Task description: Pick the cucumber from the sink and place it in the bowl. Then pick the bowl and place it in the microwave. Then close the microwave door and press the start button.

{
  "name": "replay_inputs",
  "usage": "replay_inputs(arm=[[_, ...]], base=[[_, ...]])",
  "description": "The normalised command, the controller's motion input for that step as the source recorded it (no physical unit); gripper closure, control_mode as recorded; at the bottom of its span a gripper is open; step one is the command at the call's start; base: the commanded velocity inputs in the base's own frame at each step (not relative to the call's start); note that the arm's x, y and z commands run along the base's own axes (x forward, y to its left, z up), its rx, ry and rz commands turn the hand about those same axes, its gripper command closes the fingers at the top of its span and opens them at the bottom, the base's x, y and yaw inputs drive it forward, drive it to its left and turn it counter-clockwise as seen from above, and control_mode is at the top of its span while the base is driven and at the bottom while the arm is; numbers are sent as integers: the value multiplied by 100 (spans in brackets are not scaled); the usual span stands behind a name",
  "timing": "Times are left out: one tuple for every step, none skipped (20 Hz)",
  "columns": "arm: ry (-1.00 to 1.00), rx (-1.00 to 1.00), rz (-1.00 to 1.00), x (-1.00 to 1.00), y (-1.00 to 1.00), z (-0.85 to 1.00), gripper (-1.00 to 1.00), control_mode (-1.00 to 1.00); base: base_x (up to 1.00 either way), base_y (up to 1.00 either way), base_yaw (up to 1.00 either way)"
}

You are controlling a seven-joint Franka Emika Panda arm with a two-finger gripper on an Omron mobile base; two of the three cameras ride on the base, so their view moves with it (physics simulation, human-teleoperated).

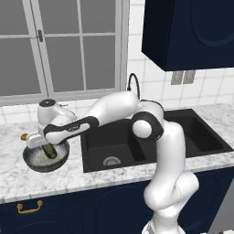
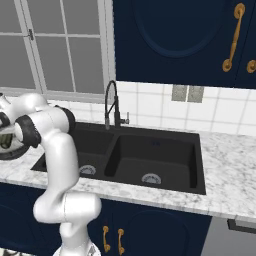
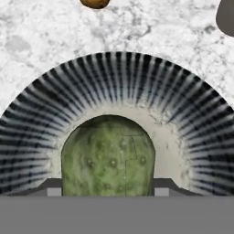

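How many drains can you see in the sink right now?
2. One drain sits in the right basin of the sink; the other drain is in the left basin, partly behind the arm.

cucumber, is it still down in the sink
No, the cucumber is between the gripper fingers over the bowl on the counter, left of the sink.

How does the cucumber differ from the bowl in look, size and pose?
The cucumber is bumpy and green; the bowl is dark with pale streaks outside and whitish inside. The cucumber is much narrower than the bowl. The cucumber is held roughly level over the bowl's inside, while the bowl sits flat on the marble counter. Both are left of the sink.
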Motion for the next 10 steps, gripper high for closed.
replay_inputs(arm=[[0,0,0,24,0,-42,100,-100],[0,0,0,19,0,-46,100,-100],[0,0,0,20,0,-48,100,-100],[0,0,0,26,0,-44,100,-100],[0,0,0,34,0,-46,100,-100],[0,0,0,34,0,-44,100,-100],[0,0,0,34,0,-44,100,-100],[0,0,0,34,0,-44,100,-100],[1,0,0,33,0,-41,100,-100],[2,0,0,34,0,-39,100,-100]], base=[[0,0,0],[0,0,0],[0,0,0],[0,0,0],[0,0,0],[0,0,0],[0,0,0],[0,0,0],[0,0,0],[0,0,0]])
